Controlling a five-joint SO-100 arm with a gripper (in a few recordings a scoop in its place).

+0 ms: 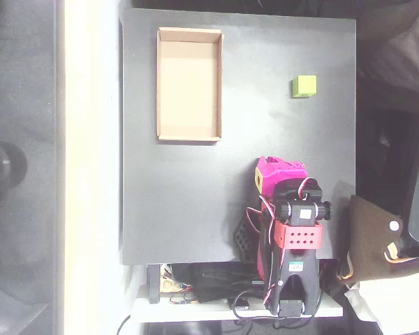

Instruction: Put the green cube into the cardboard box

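Observation:
The green cube (pixel 304 86) sits on the black table near its far right edge in the overhead view. The cardboard box (pixel 188 84) lies at the table's upper left, long side running up the picture, with nothing inside. My magenta gripper (pixel 274 173) is low over the table, just right of centre and well in front of the arm's base. It is well below the cube and to the right of the box, touching neither. From above its jaws are too foreshortened to judge, and nothing shows between them.
The black table (pixel 195 202) ends on the left at a bright pale strip (pixel 91 167). Cables and the arm's base (pixel 293 279) crowd the lower edge. A brown object (pixel 371 237) lies just off the table's right edge.

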